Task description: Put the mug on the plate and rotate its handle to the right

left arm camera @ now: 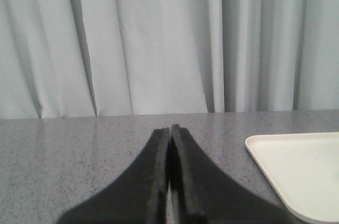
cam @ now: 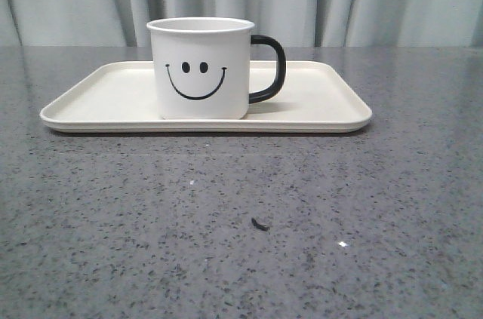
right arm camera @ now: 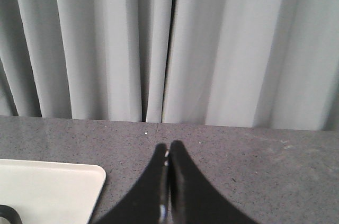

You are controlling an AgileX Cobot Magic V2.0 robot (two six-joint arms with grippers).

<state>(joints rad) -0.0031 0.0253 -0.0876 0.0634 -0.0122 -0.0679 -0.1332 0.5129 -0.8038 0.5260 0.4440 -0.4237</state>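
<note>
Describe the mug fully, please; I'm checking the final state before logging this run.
The mug is a white, enamel-looking cylinder with a rolled rim, a black smiley face facing the front camera, and a glossy black loop handle pointing to the right in the front view. It stands upright on the cream plate, roughly at its middle. Its inside is not visible. Only the plate touches it; neither gripper is near it.

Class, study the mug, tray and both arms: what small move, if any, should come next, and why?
Probably none beyond keeping both arms back: the mug stands upright on the plate, its handle pointing right, and both end effectors are shut, holding nothing.
</note>
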